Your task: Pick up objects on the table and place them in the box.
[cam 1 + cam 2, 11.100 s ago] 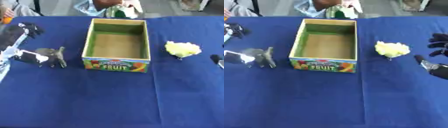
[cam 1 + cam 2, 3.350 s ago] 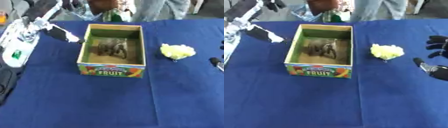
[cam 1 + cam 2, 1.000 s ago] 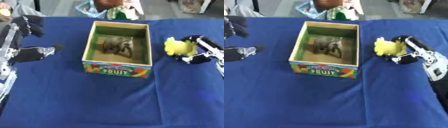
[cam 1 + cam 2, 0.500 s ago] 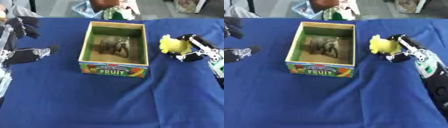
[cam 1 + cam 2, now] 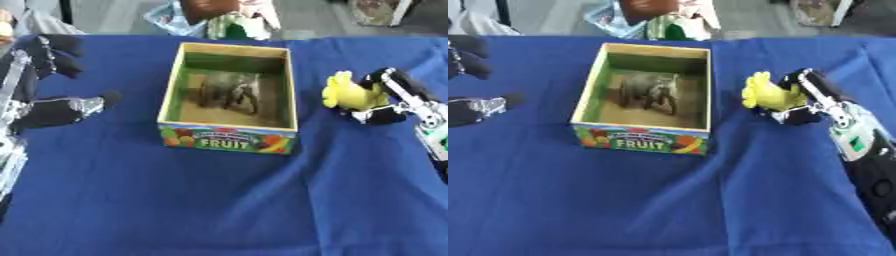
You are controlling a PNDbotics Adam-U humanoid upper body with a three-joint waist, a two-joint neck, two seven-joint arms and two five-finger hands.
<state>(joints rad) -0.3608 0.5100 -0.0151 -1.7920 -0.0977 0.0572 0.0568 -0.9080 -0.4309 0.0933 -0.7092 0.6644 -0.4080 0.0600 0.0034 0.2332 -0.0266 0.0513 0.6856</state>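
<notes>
Left eye view, nearest first: the blue tabletop (image 5: 219,200) lies bare along its near edge. Farther in, at the middle, stands the box (image 5: 229,142) with its "FRUIT" front wall toward the camera, and a grey animal figure (image 5: 226,92) lies inside on its floor. That figure stood on the cloth left of the box eleven seconds ago and was in the box by three seconds ago, so one object is already dealt with.

The fresh change is on the right. The yellow soft toy (image 5: 348,93), which sat alone near the right edge of the tabletop, is now held by the right hand (image 5: 392,100); its fingers (image 5: 785,116) curl round the toy from the right and beneath. Over the last second hand and toy have drifted left, so the toy is now just beside the box's right wall, though not yet over the opening. I judge this the grasp step: the toy is still on the cloth, and what remains is to lift it over the rim and let go.

By the left edge, the left hand (image 5: 54,107) hangs idle and holds nothing, fingers relaxed.
</notes>
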